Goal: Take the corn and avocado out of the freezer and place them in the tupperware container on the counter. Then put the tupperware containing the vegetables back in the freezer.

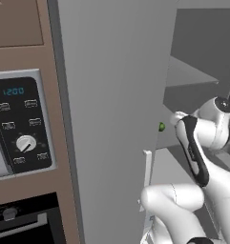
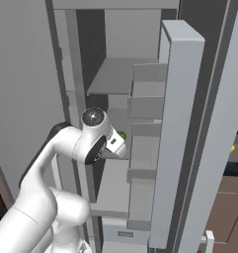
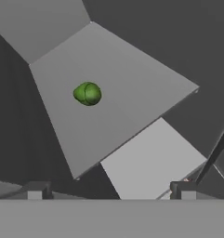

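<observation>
The freezer [image 2: 115, 74] stands open and my arm reaches into it at mid height. The avocado [image 3: 88, 93], small, green and rounded, lies alone on a grey inner shelf [image 3: 132, 79]. It also peeks out as a green spot past the door edge [image 1: 161, 127] and just beyond my wrist [image 2: 122, 134]. My gripper [image 3: 109, 190] is open, its fingertips [image 3: 36, 190] wide apart, and it hovers above and short of the avocado without touching it. The corn looks to be the small yellow spot at the far right, and the tupperware container is out of view. A strip of the black counter [image 2: 237, 167] shows at the far right.
The open freezer door [image 2: 177, 123] with its grey door bins [image 2: 146, 106] stands close on the right of my arm. The other door panel [image 1: 116, 119] blocks the left. An oven control panel [image 1: 21, 124] and a black oven front [image 1: 21, 224] sit further left.
</observation>
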### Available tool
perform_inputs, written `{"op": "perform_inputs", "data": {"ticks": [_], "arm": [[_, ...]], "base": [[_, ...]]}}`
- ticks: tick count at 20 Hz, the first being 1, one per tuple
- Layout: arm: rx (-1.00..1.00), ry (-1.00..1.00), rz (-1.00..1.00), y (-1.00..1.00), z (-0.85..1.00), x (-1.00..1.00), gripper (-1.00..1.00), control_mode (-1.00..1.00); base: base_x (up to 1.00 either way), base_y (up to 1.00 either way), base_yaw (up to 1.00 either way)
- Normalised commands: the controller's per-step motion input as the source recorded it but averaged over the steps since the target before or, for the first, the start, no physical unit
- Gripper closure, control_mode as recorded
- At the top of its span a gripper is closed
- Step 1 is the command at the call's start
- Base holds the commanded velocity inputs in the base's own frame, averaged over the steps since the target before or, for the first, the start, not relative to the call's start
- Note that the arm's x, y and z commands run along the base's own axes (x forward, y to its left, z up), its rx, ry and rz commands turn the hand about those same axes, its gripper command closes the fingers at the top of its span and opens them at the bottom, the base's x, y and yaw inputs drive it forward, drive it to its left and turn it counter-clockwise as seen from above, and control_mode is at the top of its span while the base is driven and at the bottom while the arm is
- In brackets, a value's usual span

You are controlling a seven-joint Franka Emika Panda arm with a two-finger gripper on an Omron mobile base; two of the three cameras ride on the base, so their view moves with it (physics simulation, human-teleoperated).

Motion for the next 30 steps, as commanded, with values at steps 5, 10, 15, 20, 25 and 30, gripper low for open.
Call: {"op": "perform_inputs", "data": {"ticks": [5, 10, 15, 20, 25, 30], "arm": [[0.07, 0.0, 0.0, -0.15, -0.1, 0.62, -1.0, -1.0], [0.03, 0.0, 0.0, -0.05, -0.16, 0.54, -1.0, -1.0], [0.0, 0.0, 0.0, -0.01, -0.25, 0.4, -1.0, -1.0], [0.01, 0.0, 0.0, 0.0, -0.24, 0.23, -1.0, -1.0], [0.03, 0.0, 0.03, 0.0, -0.21, 0.17, -1.0, -1.0], [0.04, 0.0, 0.03, 0.0, -0.14, 0.26, -1.0, -1.0]], "base": [[0.0, 0.0, 0.0], [0.0, 0.0, 0.0], [0.0, 0.0, 0.0], [0.0, 0.0, 0.0], [0.0, 0.0, 0.0], [0.0, 0.0, 0.0]]}}
